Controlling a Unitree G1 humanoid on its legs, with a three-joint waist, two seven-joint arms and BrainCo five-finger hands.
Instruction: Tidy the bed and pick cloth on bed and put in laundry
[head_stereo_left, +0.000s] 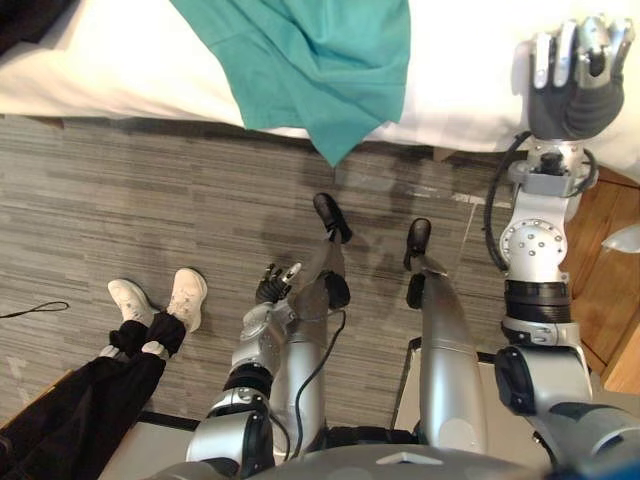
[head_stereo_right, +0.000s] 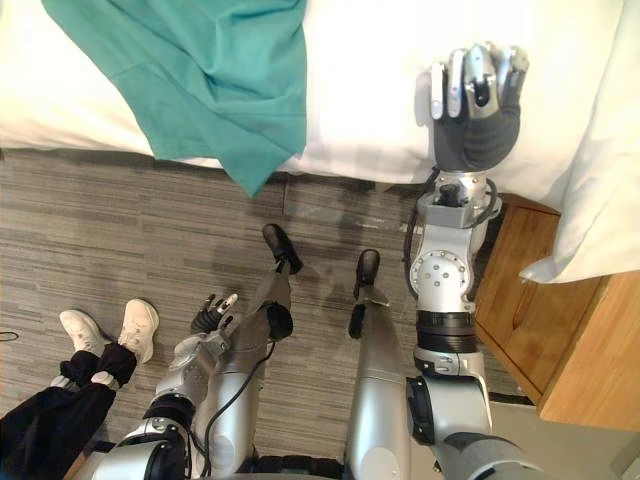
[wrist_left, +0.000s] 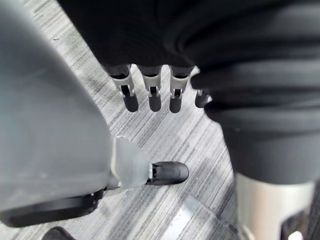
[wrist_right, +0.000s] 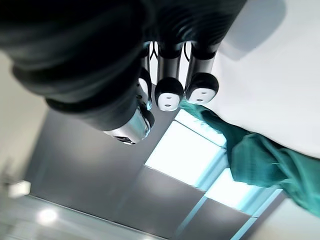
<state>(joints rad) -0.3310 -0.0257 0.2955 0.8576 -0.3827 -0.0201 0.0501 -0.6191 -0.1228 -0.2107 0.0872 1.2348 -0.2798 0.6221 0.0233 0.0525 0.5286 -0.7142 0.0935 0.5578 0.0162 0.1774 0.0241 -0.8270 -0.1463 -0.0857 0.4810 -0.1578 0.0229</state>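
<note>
Left eye view: right hand (head_stereo_left: 573, 92) curled, empty, over bed (head_stereo_left: 465, 85) near teal cloth (head_stereo_left: 300, 60); left hand (head_stereo_left: 274, 288) straight-fingered.

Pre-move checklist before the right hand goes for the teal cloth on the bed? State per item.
1. Target: teal cloth lies on the bed, one corner over the edge: ok.
2. Payload: right hand holds nothing: ok.
3. Grasp-ready: not ok, its fingers are curled and it hovers over bare bed, apart from the cloth.
4. Spare: left hand open, empty, low over the floor: ok.
5. Bystander: person's shoes on the floor at the robot's left, off the reach path: ok.
6. Laundry drop-off spot: cannot tell.
</note>
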